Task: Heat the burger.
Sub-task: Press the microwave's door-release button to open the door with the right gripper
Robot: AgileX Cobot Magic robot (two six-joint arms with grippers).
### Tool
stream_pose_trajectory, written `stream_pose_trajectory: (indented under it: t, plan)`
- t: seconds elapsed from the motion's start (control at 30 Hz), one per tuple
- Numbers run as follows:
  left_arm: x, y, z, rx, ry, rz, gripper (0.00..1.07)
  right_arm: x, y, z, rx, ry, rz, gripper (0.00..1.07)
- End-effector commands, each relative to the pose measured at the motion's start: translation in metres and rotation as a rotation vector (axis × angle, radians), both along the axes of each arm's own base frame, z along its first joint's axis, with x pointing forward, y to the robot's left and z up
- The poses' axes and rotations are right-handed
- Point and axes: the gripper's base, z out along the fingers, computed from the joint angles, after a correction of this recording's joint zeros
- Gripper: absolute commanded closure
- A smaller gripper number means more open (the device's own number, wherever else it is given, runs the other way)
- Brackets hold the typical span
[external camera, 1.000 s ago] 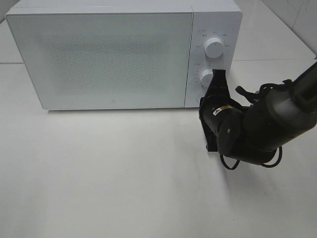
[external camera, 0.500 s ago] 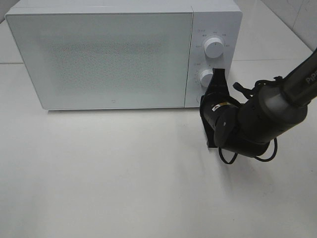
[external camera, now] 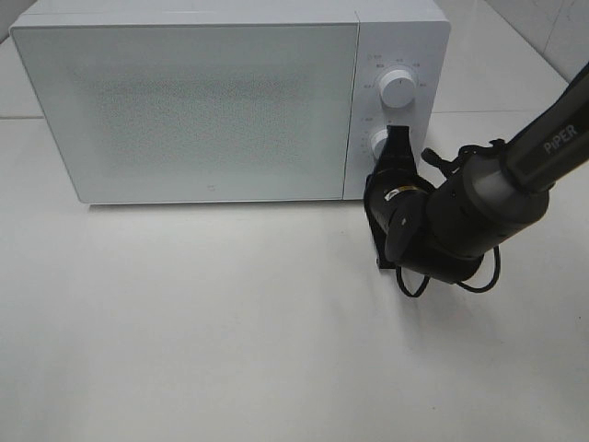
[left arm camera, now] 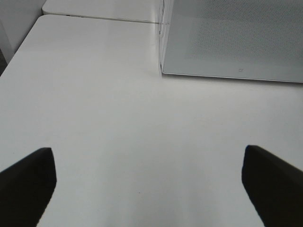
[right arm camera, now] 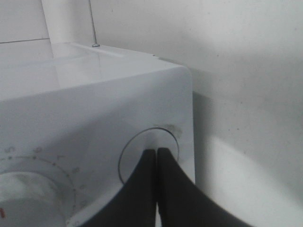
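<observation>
With the microwave (external camera: 202, 110) shut and the burger out of sight, probably inside, the right gripper (right arm camera: 156, 152), fingers together, is touching its round button (right arm camera: 135, 158) while the left gripper (left arm camera: 147, 158) is hanging wide apart, so starting the heat seems to be what remains.

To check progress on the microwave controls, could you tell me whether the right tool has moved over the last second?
Yes: in the high view the right tool has shifted slightly left, covering more of the lower knob.
</observation>
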Motion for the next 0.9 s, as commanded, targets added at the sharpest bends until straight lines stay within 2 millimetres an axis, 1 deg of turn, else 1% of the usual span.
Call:
stream_pose_trajectory:
  t: [0.03, 0.27, 0.4, 0.7, 0.73, 0.9]
  plan:
    - [-0.002, -0.001, 0.000, -0.009, -0.023, 0.001, 0.07, 0.004, -0.002, 0.001, -0.025, -0.018, -0.016, 1.07]
    - [-0.002, -0.001, 0.000, -0.009, -0.023, 0.001, 0.07, 0.007, -0.001, 0.002, -0.021, -0.034, -0.026, 1.07]
    - [-0.002, -0.001, 0.000, -0.009, -0.023, 0.001, 0.07, 0.010, -0.001, 0.007, -0.024, -0.080, -0.038, 1.07]
    - [-0.002, -0.001, 0.000, -0.009, -0.023, 0.001, 0.07, 0.023, 0.008, 0.020, 0.018, -0.150, -0.033, 1.07]
    - [-0.002, -0.001, 0.000, -0.009, -0.023, 0.001, 0.07, 0.026, 0.008, 0.024, 0.013, -0.180, -0.038, 1.07]
    - [-0.002, -0.001, 0.000, -0.009, -0.023, 0.001, 0.07, 0.030, 0.008, 0.031, -0.022, -0.243, -0.045, 1.07]
